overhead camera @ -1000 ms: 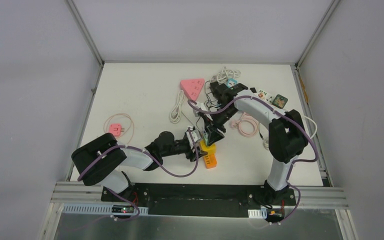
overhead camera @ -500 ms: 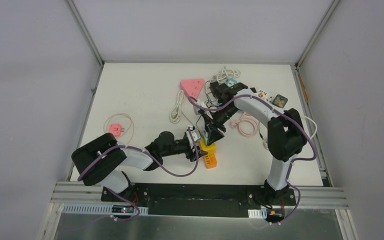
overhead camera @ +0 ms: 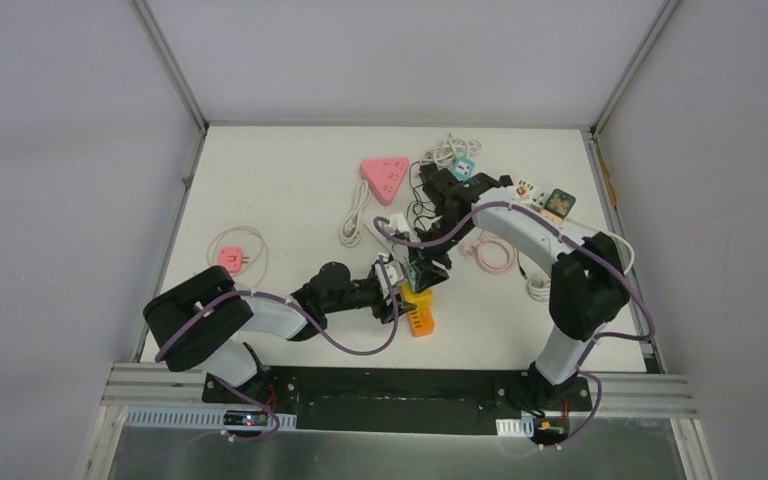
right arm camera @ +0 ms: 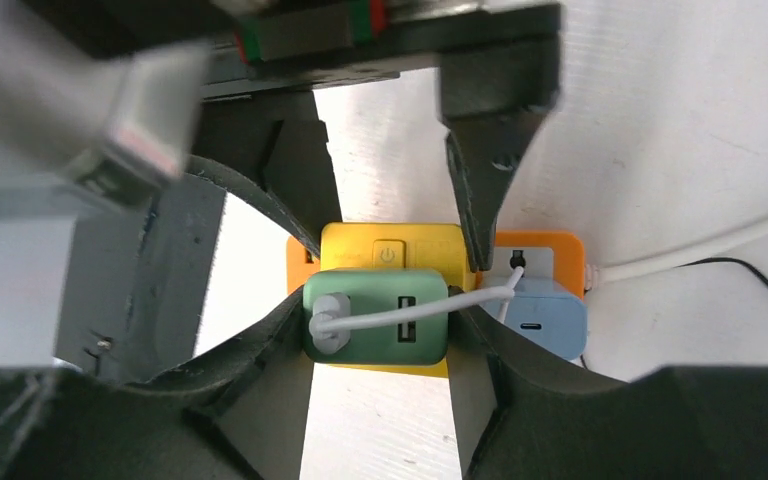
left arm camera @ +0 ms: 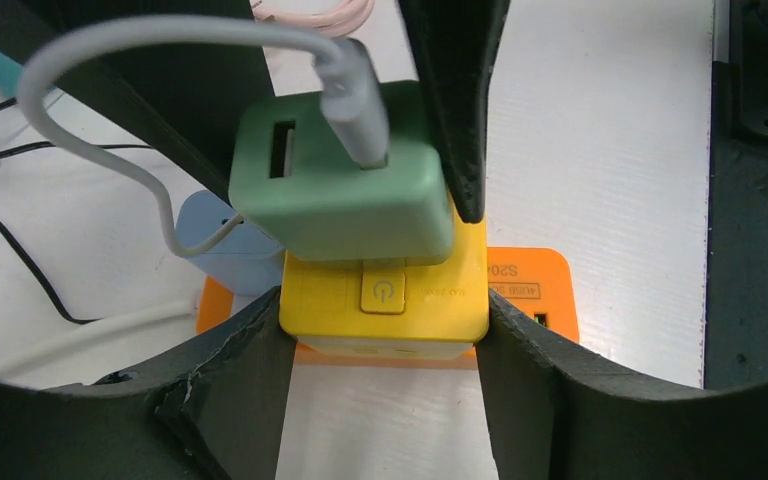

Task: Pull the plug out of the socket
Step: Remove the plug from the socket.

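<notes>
A green plug (left arm camera: 345, 175) with a grey USB cable sits in a yellow socket cube (left arm camera: 385, 300) that rests on an orange power strip (left arm camera: 530, 285). The cube also shows in the top view (overhead camera: 416, 296) and in the right wrist view (right arm camera: 385, 245). My left gripper (left arm camera: 385, 345) is shut on the yellow socket cube from both sides. My right gripper (right arm camera: 375, 325) is shut on the green plug (right arm camera: 375, 315), its fingers (right arm camera: 280, 320) pressing the plug's two sides. A light blue plug (right arm camera: 545, 315) sits in the strip beside it.
The orange strip (overhead camera: 421, 322) lies near the table's front. A pink triangular socket (overhead camera: 385, 176), white coiled cable (overhead camera: 354, 214), pink cable coil (overhead camera: 496, 252), small pink socket (overhead camera: 231, 259) and several adapters (overhead camera: 545, 195) lie around the back and sides.
The right arm's elbow has swung right and its wrist has turned slightly over the cube. The left arm has not moved. The green plug stays seated in the cube.
</notes>
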Tool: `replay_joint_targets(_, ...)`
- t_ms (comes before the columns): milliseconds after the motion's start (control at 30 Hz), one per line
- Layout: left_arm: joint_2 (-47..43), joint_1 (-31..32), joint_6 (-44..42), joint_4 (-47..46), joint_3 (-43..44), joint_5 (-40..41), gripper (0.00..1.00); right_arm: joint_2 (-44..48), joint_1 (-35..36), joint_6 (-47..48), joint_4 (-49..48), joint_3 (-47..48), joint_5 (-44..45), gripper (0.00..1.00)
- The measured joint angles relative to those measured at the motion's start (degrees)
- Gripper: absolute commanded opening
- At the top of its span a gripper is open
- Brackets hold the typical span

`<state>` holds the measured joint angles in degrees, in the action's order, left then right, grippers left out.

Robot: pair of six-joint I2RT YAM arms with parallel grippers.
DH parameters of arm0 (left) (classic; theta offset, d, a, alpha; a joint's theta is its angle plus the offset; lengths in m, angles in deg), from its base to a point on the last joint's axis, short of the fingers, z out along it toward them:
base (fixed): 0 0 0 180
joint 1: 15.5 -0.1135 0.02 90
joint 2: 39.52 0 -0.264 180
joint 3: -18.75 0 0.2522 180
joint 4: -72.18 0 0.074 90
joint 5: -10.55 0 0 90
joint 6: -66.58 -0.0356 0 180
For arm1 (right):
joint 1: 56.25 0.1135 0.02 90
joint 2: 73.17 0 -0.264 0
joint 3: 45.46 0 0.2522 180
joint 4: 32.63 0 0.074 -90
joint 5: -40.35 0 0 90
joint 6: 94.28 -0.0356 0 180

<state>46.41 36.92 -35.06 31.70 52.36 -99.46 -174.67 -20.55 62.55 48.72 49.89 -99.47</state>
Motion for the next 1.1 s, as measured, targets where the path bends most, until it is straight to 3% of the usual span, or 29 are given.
replay_joint_targets(167,0.0,0.0,-0.6,0.9,0.3,-0.1,0.00,5.6,4.7,-1.2,-5.0,-3.5,8.1,0.00)
replay_joint_targets(333,0.0,0.0,-0.6,1.3,0.4,-0.3,0.00,6.5,5.0,-1.9,-5.0,-3.8,9.0,0.00)
replay_joint_targets(800,0.0,0.0,0.6,2.7,1.5,-0.7,0.02,7.1,1.9,-1.9,2.6,-3.0,-3.8,0.00)
replay_joint_targets(1100,-2.8,0.1,2.6,8.4,3.0,0.7,0.73,7.1,-0.6,-2.7,3.2,-2.2,-5.0,0.00)
